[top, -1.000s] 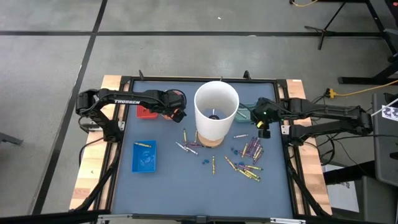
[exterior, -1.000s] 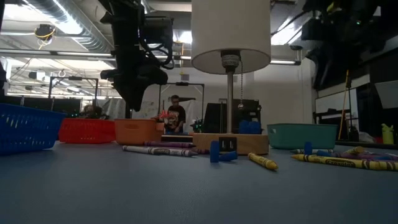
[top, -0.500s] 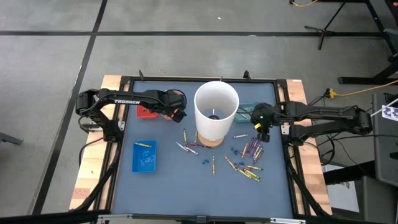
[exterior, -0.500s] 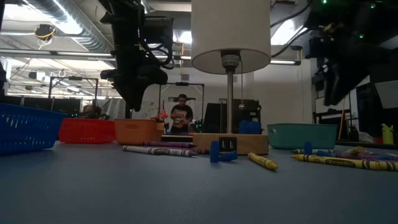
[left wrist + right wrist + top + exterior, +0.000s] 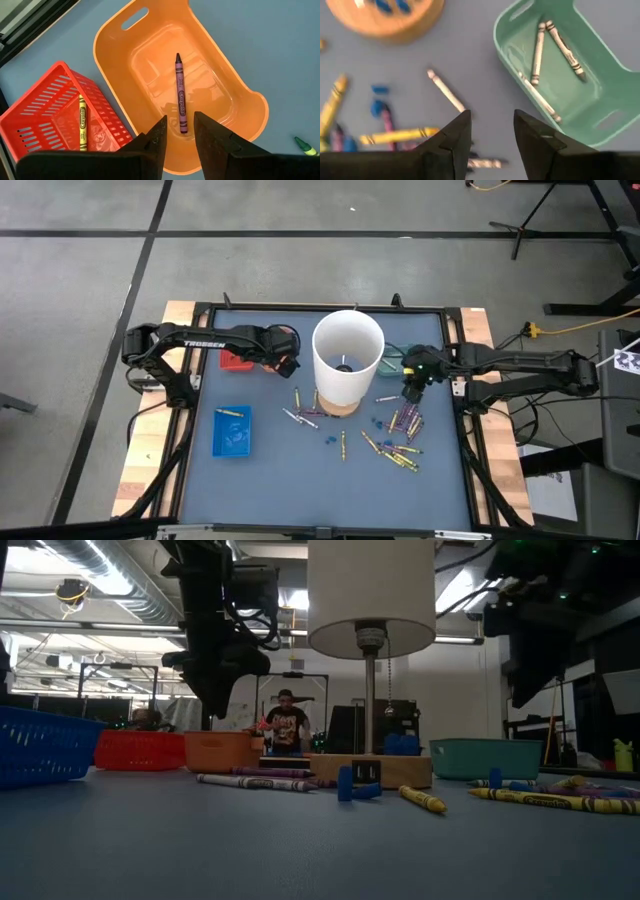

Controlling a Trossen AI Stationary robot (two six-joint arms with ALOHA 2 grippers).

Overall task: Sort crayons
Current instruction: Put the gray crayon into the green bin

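Most crayons [image 5: 398, 442] are scattered loose on the blue-grey table [image 5: 290, 470], right of the lamp [image 5: 347, 360]. One purple crayon [image 5: 179, 93] is lying in the orange tray [image 5: 165, 75], a yellow crayon [image 5: 80, 121] in the red basket [image 5: 47, 115], three grey crayons [image 5: 540, 55] in the green tray [image 5: 600, 90]. The left gripper [image 5: 177, 135] is held over the orange tray, jaws narrowly parted, empty. The right gripper [image 5: 492, 131] is hung beside the green tray, jaws apart, nothing gripped.

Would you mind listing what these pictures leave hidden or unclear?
- High view: the left gripper covers the orange tray, the lamp shade the table behind it; crayons too small to count.
- Low view: tray walls hide contents of the red and green trays.
- Left wrist view: red tray cut off by the edge.
- Right wrist view: the fingers hide crayons beneath.
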